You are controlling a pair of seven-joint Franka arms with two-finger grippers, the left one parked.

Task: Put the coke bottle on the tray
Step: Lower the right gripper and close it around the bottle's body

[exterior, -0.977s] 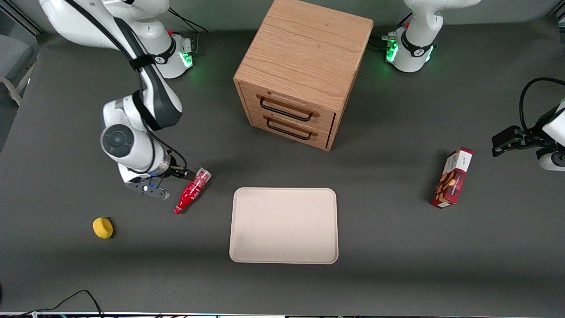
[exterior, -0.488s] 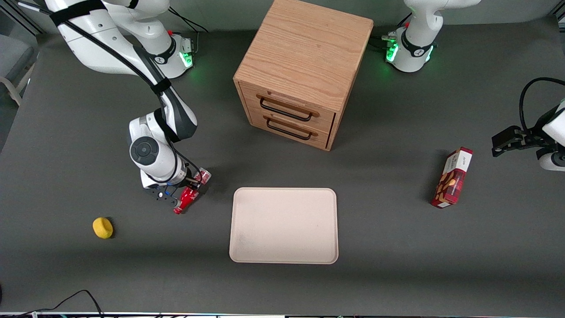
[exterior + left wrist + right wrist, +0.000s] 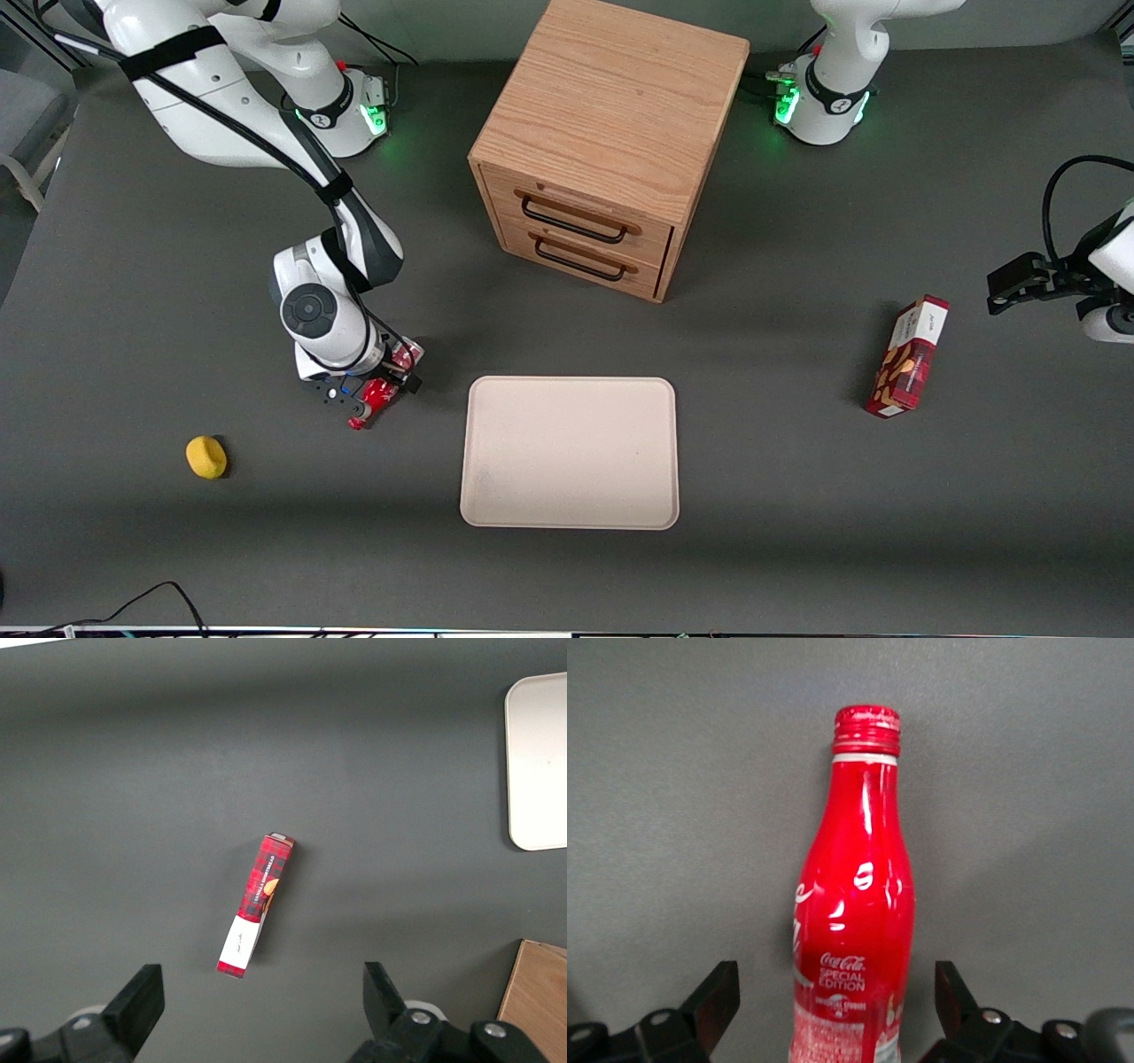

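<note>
Red aluminium fills the wrist view: the bottle [image 3: 852, 904] lies on the dark table [image 3: 673, 771], cap away from the camera, its base end cut off by the frame edge. Its label reads "Coca-Cola SPECIAL EDITION" in white, with smaller white print below that is too fine to read and part of a larger white script curling round the side out of sight. The gripper [image 3: 835, 1005] straddles the bottle's lower body with its fingers [image 3: 713, 997] spread wide, each standing clear of the red surface with grey table showing in the gaps.

From the front, the wrist covers most of the bottle [image 3: 379, 393]; only the red neck end nearer the camera and a bit of the red and white base end peek out. The gripper [image 3: 372, 390] sits low over it, just beside the tray [image 3: 570, 452], toward the working arm's end of the table. The bottle does not touch the tray.

A wooden cabinet [image 3: 609, 133] with two drawers stands farther from the camera than the tray. A yellow object [image 3: 206, 457] lies near the bottle. Toward the parked arm's end lies a red and white box [image 3: 255, 905]; its small lettering cannot be made out.
</note>
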